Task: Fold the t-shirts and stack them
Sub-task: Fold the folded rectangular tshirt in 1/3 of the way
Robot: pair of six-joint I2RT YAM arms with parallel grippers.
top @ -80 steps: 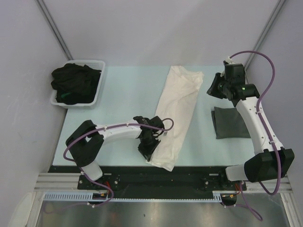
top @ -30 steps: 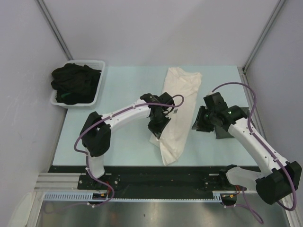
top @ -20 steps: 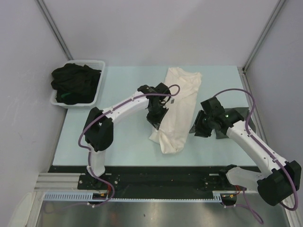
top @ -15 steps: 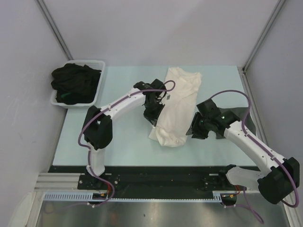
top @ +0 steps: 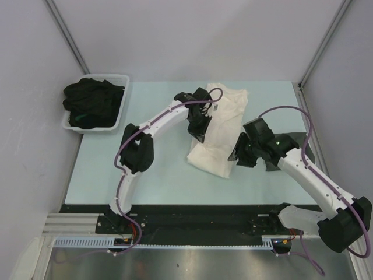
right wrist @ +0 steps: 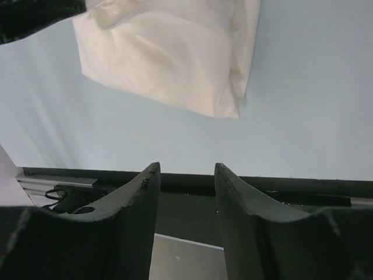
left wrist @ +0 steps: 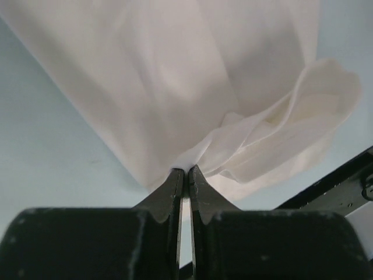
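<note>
The cream-white t-shirt [top: 220, 131] lies in the middle of the table, its near end doubled back over itself. My left gripper [top: 200, 125] is shut on a bunched fold of that near end [left wrist: 186, 171] and holds it lifted; cloth hangs from the tips [left wrist: 175, 76]. My right gripper [top: 238, 156] is open and empty, hovering just right of the shirt's near corner [right wrist: 169, 58]. The dark grey tee [top: 303, 146] lies folded at the right, mostly hidden under my right arm. Black tees [top: 93, 104] are heaped in the tub.
The white plastic tub [top: 66, 121] stands at the table's far left corner. The black front rail [right wrist: 280, 192] runs along the near edge. Grey walls enclose the table on both sides and behind.
My left gripper has carried the cream shirt's near end away from me, folding the shirt shorter. My right arm swung in from the far right and lowered beside the shirt.
</note>
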